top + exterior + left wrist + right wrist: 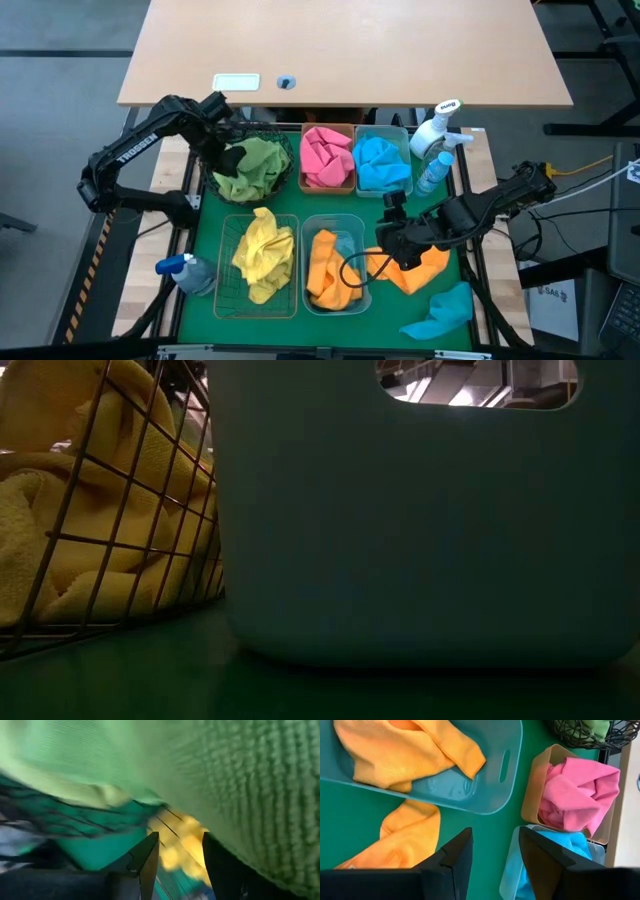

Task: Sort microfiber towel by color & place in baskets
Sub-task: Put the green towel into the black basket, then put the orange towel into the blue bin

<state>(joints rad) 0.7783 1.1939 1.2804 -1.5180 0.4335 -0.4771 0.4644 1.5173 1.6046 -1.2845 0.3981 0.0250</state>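
While the right claw (492, 855) hovers released, an orange towel (405, 837) lies loose just beside it. We judge pickup next. Left claw (180, 855), also released, sits against the green towel (252, 165).

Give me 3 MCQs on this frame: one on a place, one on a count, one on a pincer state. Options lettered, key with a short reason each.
1. Where is the pink towel?
A. in the amber bin
B. in the wire basket
C. loose on the mat

2. How many towels lie loose on the green mat, outside any basket?
A. none
B. two
C. four

3. How does the right pincer stand?
A. shut on a yellow towel
B. open, holding nothing
C. shut on a spray bottle

Key:
1 A: the pink towel fills the amber bin in the back row.
2 B: an orange towel and a teal towel lie on the mat at the right.
3 B: in the right wrist view the fingers stand apart with bare mat between them.
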